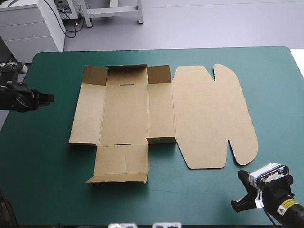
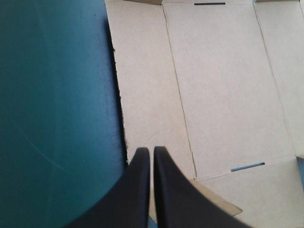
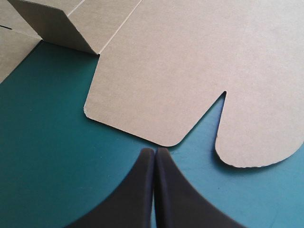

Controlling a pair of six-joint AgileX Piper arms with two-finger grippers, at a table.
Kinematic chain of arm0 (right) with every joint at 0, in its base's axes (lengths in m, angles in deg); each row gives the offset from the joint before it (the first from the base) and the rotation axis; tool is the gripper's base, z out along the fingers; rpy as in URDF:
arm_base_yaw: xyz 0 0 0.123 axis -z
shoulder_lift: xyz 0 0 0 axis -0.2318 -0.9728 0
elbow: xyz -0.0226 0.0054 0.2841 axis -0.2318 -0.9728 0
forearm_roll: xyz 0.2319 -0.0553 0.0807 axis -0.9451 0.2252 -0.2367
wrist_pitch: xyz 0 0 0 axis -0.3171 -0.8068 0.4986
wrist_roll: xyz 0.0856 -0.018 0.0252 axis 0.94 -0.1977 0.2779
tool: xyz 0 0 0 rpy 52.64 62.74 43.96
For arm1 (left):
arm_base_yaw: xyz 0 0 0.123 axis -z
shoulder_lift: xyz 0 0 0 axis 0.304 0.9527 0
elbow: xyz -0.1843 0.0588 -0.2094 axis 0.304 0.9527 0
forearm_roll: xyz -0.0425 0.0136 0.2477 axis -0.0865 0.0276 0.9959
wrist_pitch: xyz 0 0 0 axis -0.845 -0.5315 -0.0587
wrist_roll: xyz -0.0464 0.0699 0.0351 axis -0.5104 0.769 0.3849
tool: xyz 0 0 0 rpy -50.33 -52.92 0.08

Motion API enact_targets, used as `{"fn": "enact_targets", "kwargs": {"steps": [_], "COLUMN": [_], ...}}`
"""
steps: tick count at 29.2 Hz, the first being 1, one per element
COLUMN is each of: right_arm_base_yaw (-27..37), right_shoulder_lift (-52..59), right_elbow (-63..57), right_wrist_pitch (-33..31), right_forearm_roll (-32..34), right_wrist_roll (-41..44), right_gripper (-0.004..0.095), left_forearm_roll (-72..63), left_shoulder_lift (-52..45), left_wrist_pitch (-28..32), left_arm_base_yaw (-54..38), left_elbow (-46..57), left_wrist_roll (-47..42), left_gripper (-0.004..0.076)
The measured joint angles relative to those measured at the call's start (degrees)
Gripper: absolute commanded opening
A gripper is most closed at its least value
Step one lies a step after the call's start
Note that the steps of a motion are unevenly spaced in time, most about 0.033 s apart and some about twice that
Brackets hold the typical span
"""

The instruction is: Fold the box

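Note:
The brown box [image 1: 123, 114] lies as a cut sheet on the teal-green cover, mostly flat. Its two far corner flaps [image 1: 95, 75] stand up a little, and the near flap [image 1: 121, 164] curls up slightly at its front edge. The lid panel [image 1: 209, 118] with rounded ears lies flat on the right. My left gripper [image 1: 49, 98] is shut, just left of the sheet's left edge; in the left wrist view its tips [image 2: 152, 151] sit over the side panel [image 2: 147, 85]. My right gripper [image 1: 236, 204] is shut near the table's front right, and the lid's rounded corner [image 3: 161, 137] lies just ahead of it [image 3: 155, 152].
Bare teal-green cover [image 1: 42, 161] surrounds the sheet on all sides, widest at the front left. The table's far edge [image 1: 156, 48] runs close behind the box. Its rounded far right corner [image 1: 289, 50] is in view.

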Motion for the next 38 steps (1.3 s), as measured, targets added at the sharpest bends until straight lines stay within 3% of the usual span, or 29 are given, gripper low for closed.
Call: {"fn": "enact_targets", "kwargs": {"steps": [10, 12, 14, 18, 21, 30, 38], "right_arm_base_yaw": [0.0, 0.0, 0.0, 0.0, 0.0, 0.0, 0.0], "right_shoulder_lift": [0.0, 0.0, 0.0, 0.0, 0.0, 0.0, 0.0], "right_elbow": [0.0, 0.0, 0.0, 0.0, 0.0, 0.0, 0.0], "right_wrist_pitch": [0.0, 0.0, 0.0, 0.0, 0.0, 0.0, 0.0], "right_forearm_roll": [0.0, 0.0, 0.0, 0.06, 0.06, 0.06, 0.06], "right_wrist_roll": [0.0, 0.0, 0.0, 0.0, 0.0, 0.0, 0.0], "right_gripper": [-0.0019, -0.0019, -0.0019, -0.0019, -0.0019, -0.0019, -0.002], "left_forearm_roll": [7.27, 9.46, 10.1, 9.22, 7.65, 2.28, -4.49], "left_shoulder_lift": [1.42, 1.61, 2.43, 6.08, 8.98, 18.29, 24.84], "left_wrist_pitch": [0.11, 0.06, 0.06, 0.06, 0.38, 1.06, 2.04], "left_arm_base_yaw": [-1.23, -1.36, -1.55, -1.77, -1.77, -1.77, -1.77], "left_elbow": [0.29, 0.29, 0.29, 0.29, 0.29, 0.5, 4.86], "left_wrist_roll": [4.25, 2.94, 1.39, -0.44, -1.09, -0.57, 5.89], "left_gripper": [0.0019, 0.0056, 0.0169, 0.0506, 0.064, 0.064, 0.0639]}}
